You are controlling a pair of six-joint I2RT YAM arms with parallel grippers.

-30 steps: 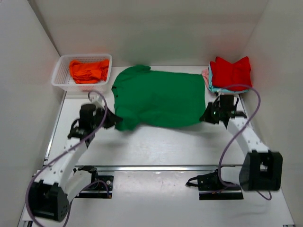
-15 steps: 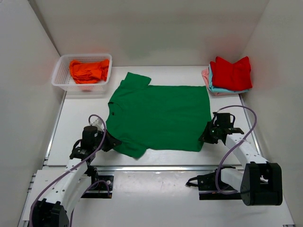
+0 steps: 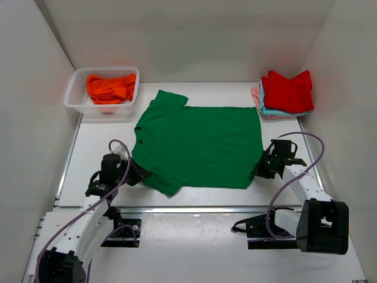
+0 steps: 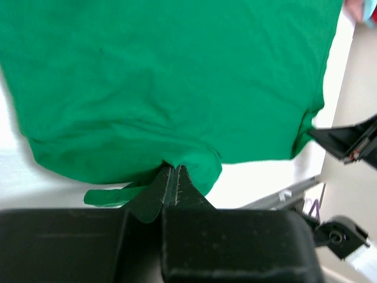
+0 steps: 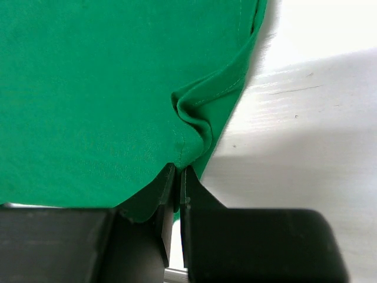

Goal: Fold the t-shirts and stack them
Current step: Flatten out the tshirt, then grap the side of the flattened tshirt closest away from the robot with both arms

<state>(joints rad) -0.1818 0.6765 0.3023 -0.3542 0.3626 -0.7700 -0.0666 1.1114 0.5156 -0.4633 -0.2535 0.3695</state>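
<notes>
Green t-shirt point(image 3: 197, 144): spread flat at mid-tabletop point(image 3: 194, 197), collar to the left, hem to the right; left pincer point(image 3: 143, 175) closed tight on its near-left edge by the sleeve; right pincer point(image 3: 257, 171) closed tight on its near-right hem corner, cloth puckered there; red t-shirt point(image 3: 287, 89) tops a folded stack, far right; orange t-shirt point(image 3: 110, 86) crumpled in white basket point(image 3: 73, 97), far left.
</notes>
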